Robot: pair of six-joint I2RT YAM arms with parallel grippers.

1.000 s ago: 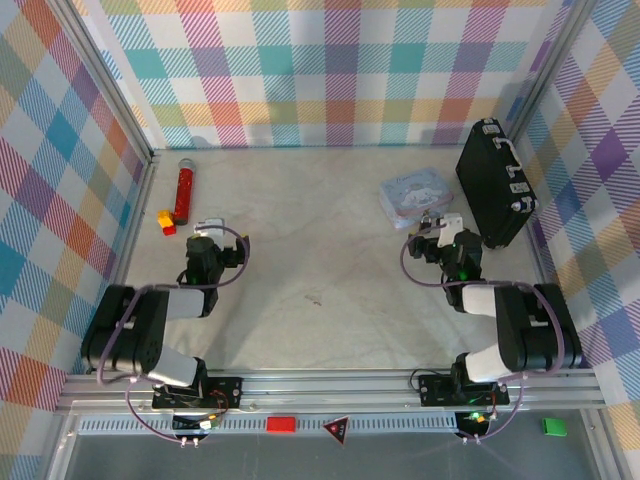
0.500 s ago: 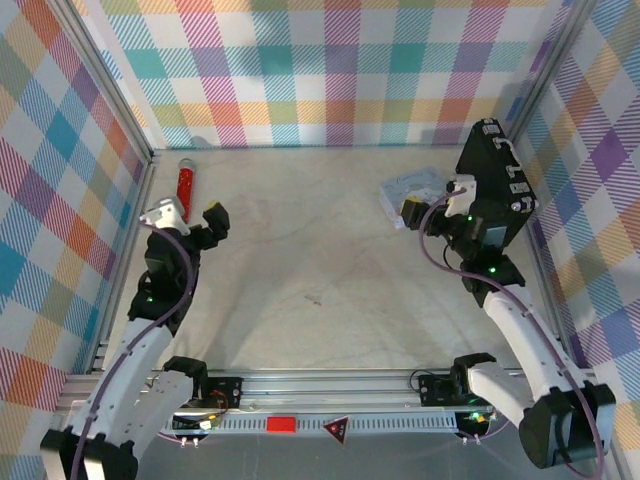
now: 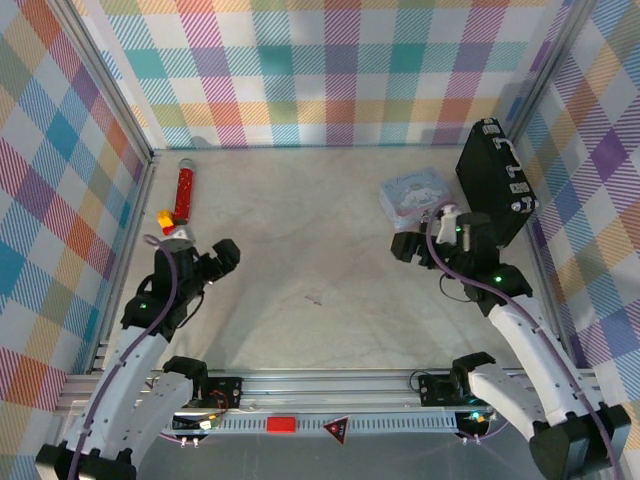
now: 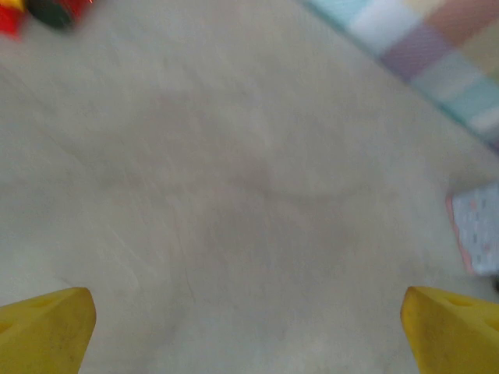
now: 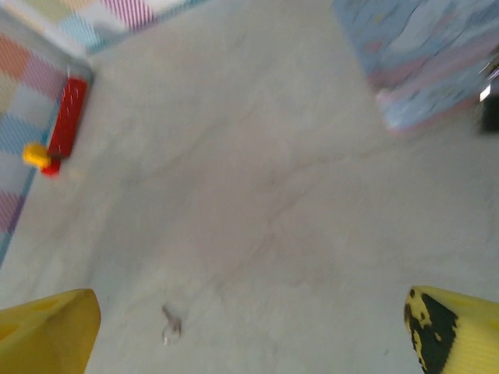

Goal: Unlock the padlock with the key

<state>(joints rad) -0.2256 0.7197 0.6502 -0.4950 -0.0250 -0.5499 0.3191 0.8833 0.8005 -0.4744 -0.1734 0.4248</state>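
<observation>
While the left fingers (image 4: 47, 331) and right fingers (image 5: 456, 331) hang spread and empty, the key (image 5: 170, 326) lies untouched on the open worktop (image 3: 330, 200), the padlock perhaps that dark shape (image 5: 490, 115) just beside the pale box (image 5: 421, 54), so fetching the key is, by my judgement, the step in hand, needing a low, precise pinch.

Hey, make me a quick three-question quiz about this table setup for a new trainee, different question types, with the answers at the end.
1. True or false: the left claw and the right claw both stand open and hold nothing.
2. Which thing lies on the bare table between the two arms? A) the key B) the red tube C) the yellow block
3. Name the large thing that stands by the right wall, just beside the pale blue box.

Key: 1 true; 2 A; 3 the black case.
</observation>
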